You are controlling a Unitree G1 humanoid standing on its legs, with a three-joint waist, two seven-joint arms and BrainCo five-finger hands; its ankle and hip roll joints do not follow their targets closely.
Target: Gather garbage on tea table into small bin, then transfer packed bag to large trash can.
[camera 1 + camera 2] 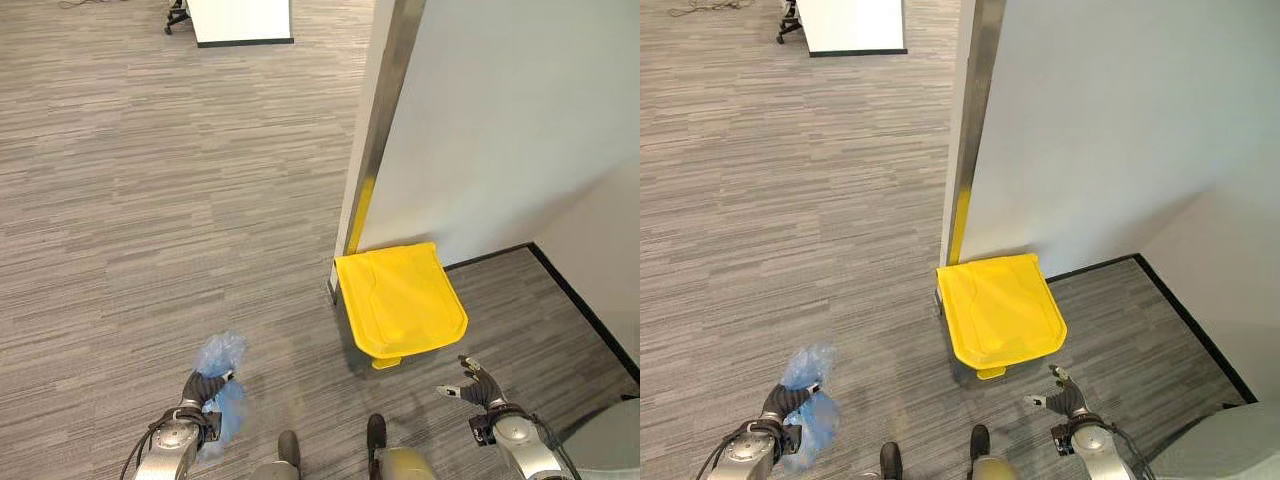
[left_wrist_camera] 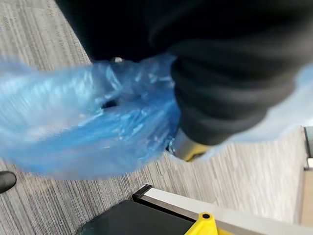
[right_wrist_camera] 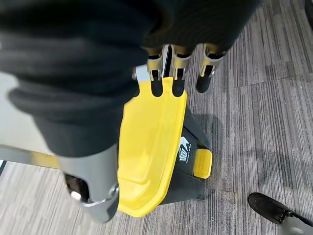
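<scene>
left eye view, lower left: the blue plastic bag [image 1: 221,385] hangs bunched at the left hand [image 1: 200,388], above the grey carpet floor [image 1: 150,200]; part of the bag puffs up above the dark ribbed cover and the rest sags below it, beside the silver wrist; the fingers are buried in the plastic, so i cannot tell how they are set; in the left wrist view the crinkled blue film [image 2: 93,127] spreads wide just past the dark cover, with the hand's own silver thumb tip against it; the bag is well apart from the large trash can [image 1: 400,300], which stands to its right against the foot of the white wall [image 1: 500,120], just beside a metal corner strip [image 1: 385,100] with a yellow mark low on it; the can's yellow lid [image 1: 398,295] is down, and in the right wrist view a yellow foot pedal [image 3: 203,164] juts from the dark body [image 3: 188,152] under the lid; the right hand [image 1: 474,382] sits near the can, at its lower right, holding nothing, fingers spread and relaxed; its dark tips [image 3: 178,87] point at the lid from above in its own wrist view; far off at the top of the floor stands a white cabinet [image 1: 240,20] with a black base.
</scene>
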